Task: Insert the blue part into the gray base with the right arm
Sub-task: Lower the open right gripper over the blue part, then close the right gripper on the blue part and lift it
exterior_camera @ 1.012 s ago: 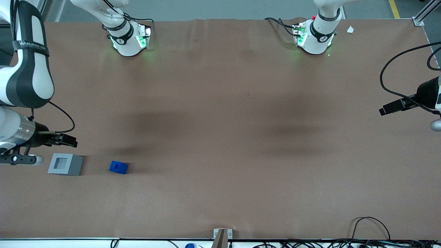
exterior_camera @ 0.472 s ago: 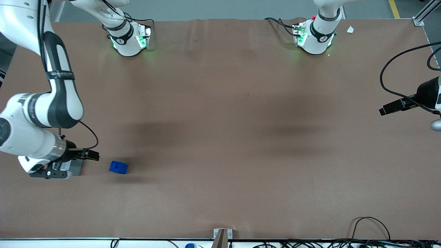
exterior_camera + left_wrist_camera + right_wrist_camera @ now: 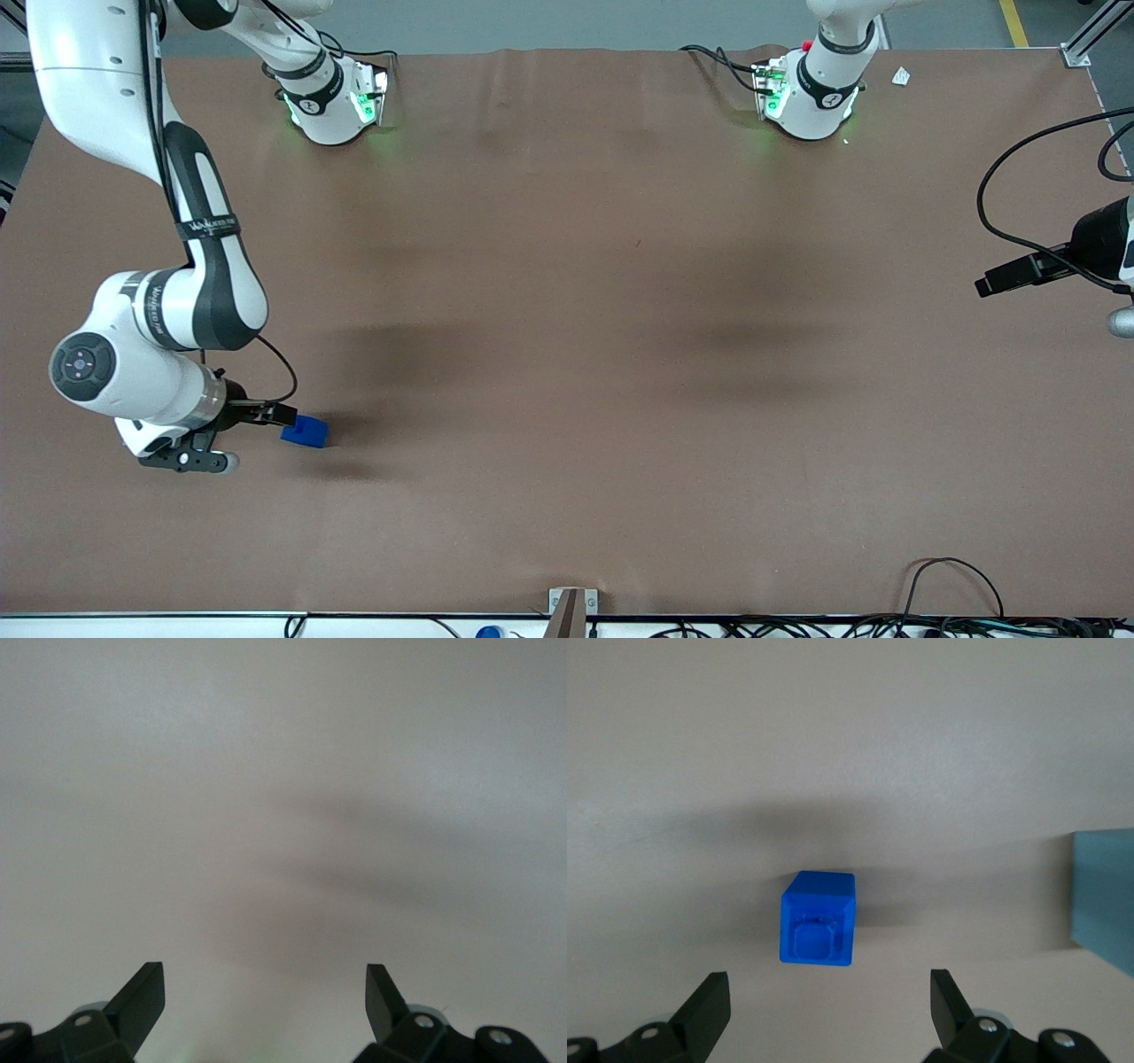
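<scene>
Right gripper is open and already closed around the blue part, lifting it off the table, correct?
Not quite. The gripper is open, but it holds nothing: the blue part rests on the table, clear of both fingers, as the right wrist view shows. The gray base sits beside it.

Legible text was nearly absent. The right arm [image 3: 168, 230] carried a black band [image 3: 208, 228] with pale lettering, and a second lettered strip showed on the black section of its elbow joint [image 3: 152, 306]; in both places the characters could not be made out. The blue part [image 3: 819, 918], the gray base [image 3: 1104, 896] and the desk [image 3: 620, 354] bore no readable marks. The pincer [image 3: 824, 1010], its fingers spread apart, hung well above the blue part and showed no label.
</scene>
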### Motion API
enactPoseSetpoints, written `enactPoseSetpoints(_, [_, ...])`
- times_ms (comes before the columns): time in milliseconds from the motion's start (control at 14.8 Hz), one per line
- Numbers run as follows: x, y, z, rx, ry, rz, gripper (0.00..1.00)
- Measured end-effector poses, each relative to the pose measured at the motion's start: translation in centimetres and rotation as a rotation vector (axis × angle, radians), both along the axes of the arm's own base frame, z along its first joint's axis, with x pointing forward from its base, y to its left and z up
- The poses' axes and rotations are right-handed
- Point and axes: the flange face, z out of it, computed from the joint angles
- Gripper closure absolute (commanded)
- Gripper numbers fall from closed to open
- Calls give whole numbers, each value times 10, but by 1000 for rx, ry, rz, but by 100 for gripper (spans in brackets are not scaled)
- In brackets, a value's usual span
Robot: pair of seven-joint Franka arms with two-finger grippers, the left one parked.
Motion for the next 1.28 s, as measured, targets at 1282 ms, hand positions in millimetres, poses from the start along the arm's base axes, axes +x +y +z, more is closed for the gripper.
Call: enactPoseSetpoints(1282, [4,13,-60,-9,-9,-97,2])
